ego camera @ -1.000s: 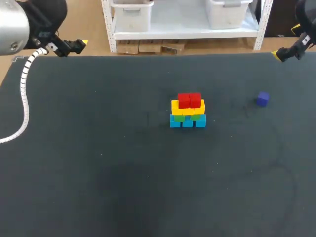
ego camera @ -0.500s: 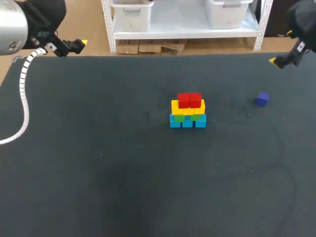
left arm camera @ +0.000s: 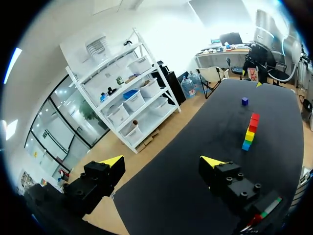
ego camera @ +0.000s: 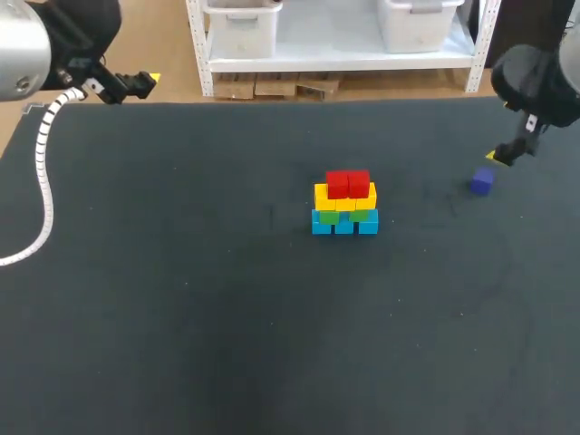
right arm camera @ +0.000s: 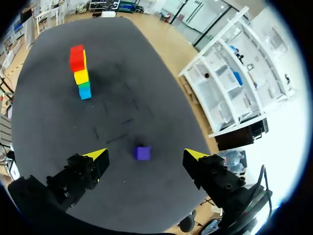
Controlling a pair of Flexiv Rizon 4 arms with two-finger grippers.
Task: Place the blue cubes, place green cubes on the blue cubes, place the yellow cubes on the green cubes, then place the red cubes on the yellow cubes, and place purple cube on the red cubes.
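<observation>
From the head view, my left arm is cut off by the corner, and the left gripper (ego camera: 148,82) at the table's (ego camera: 181,299) far left edge shows only one yellow tip, so I cannot judge its spread from here. My right arm's dark wrist covers most of the right gripper (ego camera: 496,156) too; one yellow tip peeks out just behind the purple cube (ego camera: 481,182), apart from it. The stack stands near the table's middle: the blue cubes (ego camera: 344,224) in a row at the bottom, the green cubes (ego camera: 362,216) showing only as thin slivers under the yellow cubes (ego camera: 344,197), and the red cubes (ego camera: 348,184) on top, two side by side as far as I can tell. The purple cube lies alone on the cloth, well to the right of the stack. In the left wrist view, the left gripper (left arm camera: 163,161) is spread wide with nothing between its fingers; the stack appears small and far ahead, its single cubes hard to separate, with the purple cube (left arm camera: 244,101) beyond it. In the right wrist view, the right gripper (right arm camera: 145,155) is also spread wide and holds nothing; the purple cube (right arm camera: 143,153) sits on the table in the gap between the two fingers, touched by neither, and the stack stands well ahead.
</observation>
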